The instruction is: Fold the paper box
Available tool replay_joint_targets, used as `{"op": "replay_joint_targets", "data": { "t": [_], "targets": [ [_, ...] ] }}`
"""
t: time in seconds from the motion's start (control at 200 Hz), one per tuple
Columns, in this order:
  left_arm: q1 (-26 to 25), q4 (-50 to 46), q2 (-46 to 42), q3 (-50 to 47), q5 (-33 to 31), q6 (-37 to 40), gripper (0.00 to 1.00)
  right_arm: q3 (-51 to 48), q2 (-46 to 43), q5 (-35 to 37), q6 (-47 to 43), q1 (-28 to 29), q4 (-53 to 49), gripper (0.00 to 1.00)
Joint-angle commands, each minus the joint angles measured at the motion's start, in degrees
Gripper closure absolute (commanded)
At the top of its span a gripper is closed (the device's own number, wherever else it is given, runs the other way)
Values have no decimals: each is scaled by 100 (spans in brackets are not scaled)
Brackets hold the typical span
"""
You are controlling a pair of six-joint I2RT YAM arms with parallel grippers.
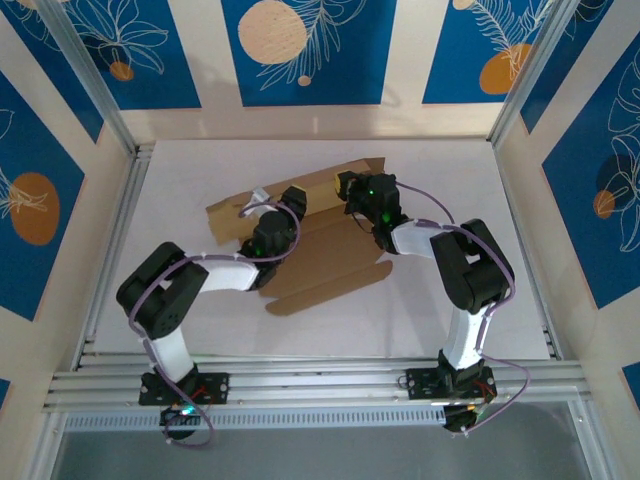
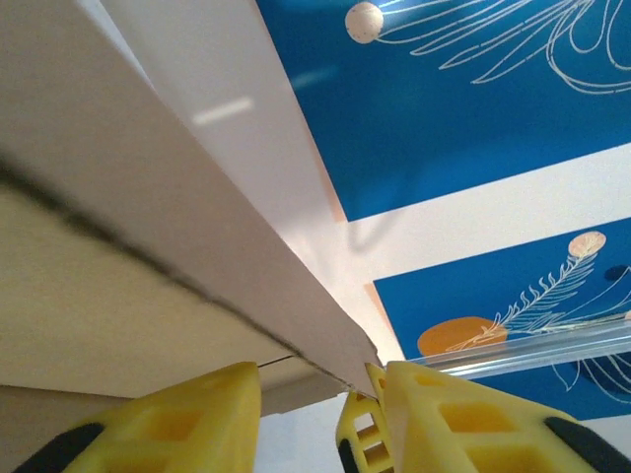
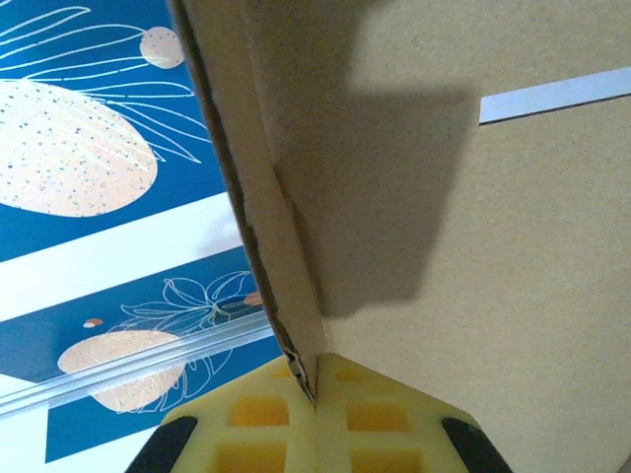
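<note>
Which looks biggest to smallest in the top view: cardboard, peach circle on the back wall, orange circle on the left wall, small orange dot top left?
1. cardboard
2. peach circle and orange circle: they look about alike, so not ranked against each other
3. small orange dot

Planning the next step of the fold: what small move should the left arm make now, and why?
Probably close the left end effector onto the paper box flap edge: its fingers straddle that edge with a gap showing, while the right end effector is shut on another edge.
</note>
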Motion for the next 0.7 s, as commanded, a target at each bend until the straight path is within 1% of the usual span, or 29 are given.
{"op": "replay_joint_targets", "data": {
  "t": [0.0,0.165,0.24,0.295,0.33,0.35,0.45,0.59,0.695],
  "targets": [
    [124,747,139,-123,-206,-88,69,-140,156,-174,129,-61,96,100],
    [322,1097,309,-190,-25,-204,83,-206,58,-170,76,-35,-89,100],
    [340,1152,340,-190,33,-165,87,-167,42,-269,40,-39,-154,96],
    [357,1207,358,-218,22,-179,89,-139,16,-314,3,-22,-254,90],
    [370,1255,383,-237,24,-202,90,-120,5,-361,-37,-19,-303,79],
    [379,1288,395,-246,45,-226,91,-114,-3,-394,-60,-13,-319,74],
    [463,1395,459,-251,157,-273,95,-156,-89,-465,-155,-6,-427,57],
    [614,1325,420,-247,367,-317,98,-294,-248,-591,-262,-57,-537,49],
    [788,951,263,-239,707,-445,100,-223,-476,-1243,-624,-231,-1076,41]
  ]
}}
